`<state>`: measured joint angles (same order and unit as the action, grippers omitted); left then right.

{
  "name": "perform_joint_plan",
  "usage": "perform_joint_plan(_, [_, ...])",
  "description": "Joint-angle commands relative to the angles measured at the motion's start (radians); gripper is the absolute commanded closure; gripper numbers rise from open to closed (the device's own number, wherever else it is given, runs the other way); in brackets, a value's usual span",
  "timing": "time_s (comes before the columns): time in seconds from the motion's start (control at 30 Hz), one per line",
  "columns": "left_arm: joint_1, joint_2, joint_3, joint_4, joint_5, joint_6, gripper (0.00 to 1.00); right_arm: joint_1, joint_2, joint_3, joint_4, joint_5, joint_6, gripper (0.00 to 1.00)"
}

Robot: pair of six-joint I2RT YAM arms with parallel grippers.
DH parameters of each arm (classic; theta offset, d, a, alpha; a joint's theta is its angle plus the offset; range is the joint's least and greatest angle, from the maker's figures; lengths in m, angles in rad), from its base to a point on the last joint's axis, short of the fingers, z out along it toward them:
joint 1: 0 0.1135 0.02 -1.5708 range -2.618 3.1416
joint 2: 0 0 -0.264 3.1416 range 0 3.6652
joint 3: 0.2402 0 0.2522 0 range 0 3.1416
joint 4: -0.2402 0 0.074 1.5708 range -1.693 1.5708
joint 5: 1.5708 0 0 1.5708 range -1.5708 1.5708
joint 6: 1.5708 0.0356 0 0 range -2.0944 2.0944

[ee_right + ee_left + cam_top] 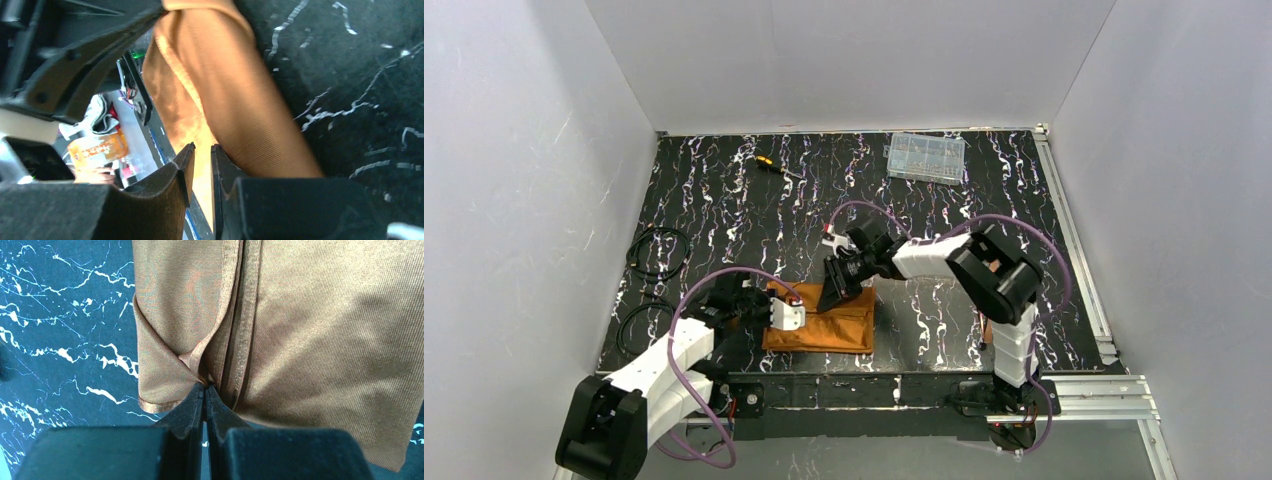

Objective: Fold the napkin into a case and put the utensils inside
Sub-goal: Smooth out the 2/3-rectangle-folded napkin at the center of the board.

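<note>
The rust-orange napkin (834, 328) lies folded into a layered rectangle at the table's near edge, between the two arms. My left gripper (796, 310) reaches it from the left and is shut on a hemmed fold of the napkin (300, 315); the tips of the left gripper (205, 386) pinch the cloth where two hems meet. My right gripper (832, 298) hangs over the napkin's far edge. In the right wrist view the right gripper (202, 148) shows a narrow gap between its jaws with nothing in it, and the napkin (240, 100) lies beyond. Brown utensils show partly beside and beneath the right arm.
A yellow-and-black screwdriver (774, 167) and a clear compartment box (926, 157) lie at the back. Black cable loops (659, 252) sit at the left. The table's near edge (844, 362) runs just below the napkin. Part of the left arm (75, 50) crowds the right wrist view.
</note>
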<state>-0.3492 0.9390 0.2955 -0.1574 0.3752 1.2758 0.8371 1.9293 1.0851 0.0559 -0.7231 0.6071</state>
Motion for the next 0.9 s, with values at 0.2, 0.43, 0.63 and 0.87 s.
perform_joint_plan(0.2, [-0.003,-0.065,-0.029,-0.021,-0.011,-0.066,0.84,-0.007,0.194,-0.166,0.62,-0.125,0.339,0.78])
perform_joint_plan(0.43, [0.001,-0.126,0.124,-0.244,0.076,-0.231,0.55,-0.006,0.219,-0.222,0.691,-0.08,0.366,0.81])
perform_joint_plan(0.63, [0.004,-0.013,0.331,-0.603,0.283,-0.223,0.55,-0.007,0.202,-0.225,0.609,-0.039,0.302,0.83])
perform_joint_plan(0.87, [0.011,0.249,0.456,-0.462,0.286,-0.539,0.72,-0.007,0.179,-0.225,0.519,0.008,0.239,0.85])
